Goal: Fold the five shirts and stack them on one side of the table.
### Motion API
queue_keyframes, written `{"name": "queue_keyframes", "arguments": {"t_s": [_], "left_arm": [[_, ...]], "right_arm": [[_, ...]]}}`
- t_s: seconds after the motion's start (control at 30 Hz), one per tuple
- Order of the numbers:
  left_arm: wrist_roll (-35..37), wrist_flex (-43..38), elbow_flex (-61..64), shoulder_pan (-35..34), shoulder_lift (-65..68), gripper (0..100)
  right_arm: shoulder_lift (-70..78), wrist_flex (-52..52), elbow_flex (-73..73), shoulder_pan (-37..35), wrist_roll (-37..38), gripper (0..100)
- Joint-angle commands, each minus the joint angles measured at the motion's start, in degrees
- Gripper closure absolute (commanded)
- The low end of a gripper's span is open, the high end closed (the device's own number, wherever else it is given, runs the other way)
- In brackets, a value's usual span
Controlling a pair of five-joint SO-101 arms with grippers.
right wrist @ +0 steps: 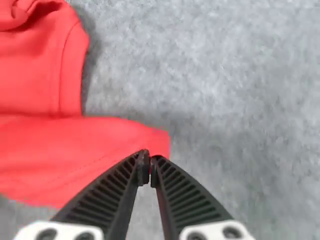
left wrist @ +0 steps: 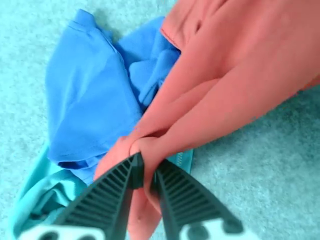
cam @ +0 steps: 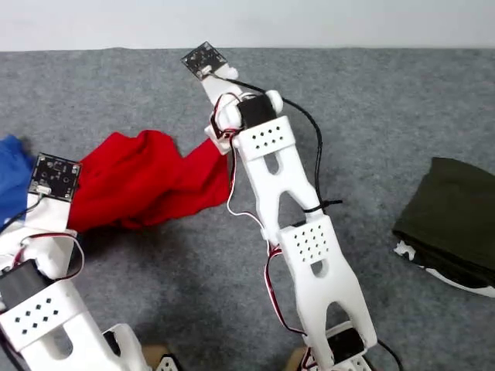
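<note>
A red shirt [cam: 143, 182] lies bunched on the grey table, stretched between both arms. My left gripper [left wrist: 145, 172] is shut on a fold of the red shirt [left wrist: 230, 75] at its left end. Under that fold lie a crumpled blue shirt [left wrist: 90, 100] and a teal shirt [left wrist: 35, 195]. My right gripper [right wrist: 149, 169] is shut on the hem corner of the red shirt [right wrist: 60, 150] at its right end, under the right arm's wrist [cam: 259, 127]. The blue shirt [cam: 11, 174] peeks in at the far left edge.
A folded dark green shirt [cam: 456, 216] rests at the right edge of the table, with a white edge [cam: 437, 272] showing beneath it. Bare grey carpet-like surface [cam: 387, 116] lies between the right arm and that pile.
</note>
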Motion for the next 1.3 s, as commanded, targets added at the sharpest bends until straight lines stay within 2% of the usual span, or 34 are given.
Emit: {"name": "queue_keyframes", "arguments": {"t_s": [0.0,0.13,0.27,0.37,0.53,0.63,0.73,0.83,0.9,1.0,1.27], "left_arm": [[0.7,1.8,-4.7,-0.3,-1.3,100],[0.4,5.6,-8.2,0.4,-0.9,100],[-2.5,11.3,-8.8,5.2,-1.2,100],[-4.0,14.5,-8.8,8.1,-1.2,100],[-6.5,15.3,-8.6,8.3,-1.1,100],[-7.1,15.6,-8.3,8.4,-0.9,100],[-7.1,15.2,-8.0,8.4,-0.8,100],[-7.1,15.1,-7.1,8.4,-0.8,100],[-7.1,15.1,-6.3,8.4,-0.8,100],[-7.1,15.2,-5.1,8.4,-1.1,100],[-7.2,15.2,-2.9,8.3,-1.2,100]], "right_arm": [[-7.2,6.2,-3.3,0.8,3.3,98.7],[-10.5,7.3,-2.9,2.1,4.3,98.7],[-13.9,7.3,2.5,3.5,4.4,98.7],[-20.1,7.3,15.7,4.4,4.5,98.7],[-32.9,6.8,41.5,3.9,4.5,98.7],[-36.0,5.0,49.5,2.7,4.0,98.3],[-35.2,1.4,50.1,2.3,4.0,96.4],[-32.9,-3.6,50.0,1.8,3.3,84.9],[-31.2,-7.1,50.0,1.4,-0.7,76.4],[-28.7,-12.9,50.0,0.5,-6.7,69.0],[-21.5,-23.2,50.0,-5.9,-9.6,68.0]]}}
